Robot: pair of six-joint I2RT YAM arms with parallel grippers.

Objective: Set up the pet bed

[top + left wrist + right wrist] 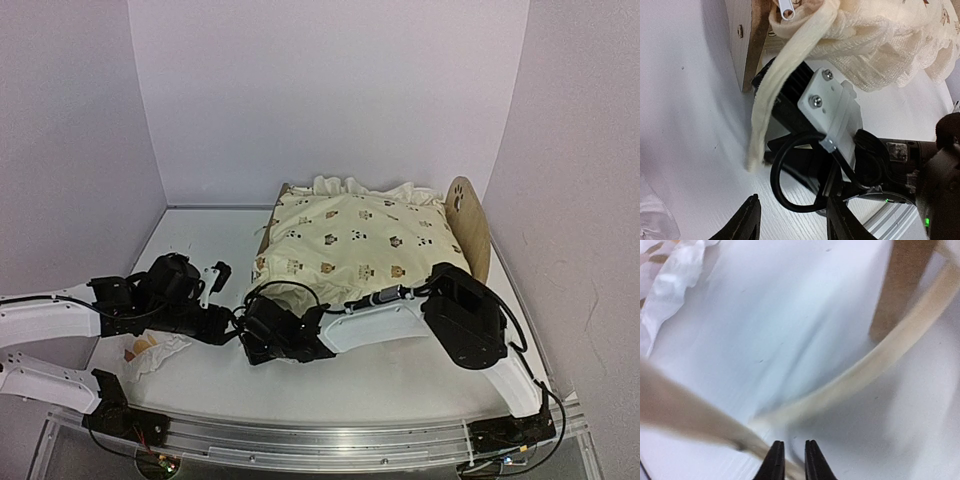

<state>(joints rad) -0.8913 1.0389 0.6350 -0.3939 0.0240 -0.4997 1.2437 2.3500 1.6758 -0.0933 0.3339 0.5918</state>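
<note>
Pet bed (pixel 470 225) sits back right on the table (pixel 400 375), cushion (pixel 360 240) on top. Left gripper (pixel 792 210) half open, empty. Right gripper (pixel 794 445) nearly closed beside a cushion tie (pixel 865 370); can't tell if it's pinching it.

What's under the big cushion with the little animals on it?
A wooden bed. Only its end boards poke out past the cushion. The bed's floor is covered, so it can't be seen.

Soft, even light falls from above; the white table (pixel 400 385) is bright, with only faint shadows under the arms (pixel 380 325). The top view is sharp. The right wrist view is heavily motion-blurred, the cream tie (pixel 880 360) only a streak.
</note>
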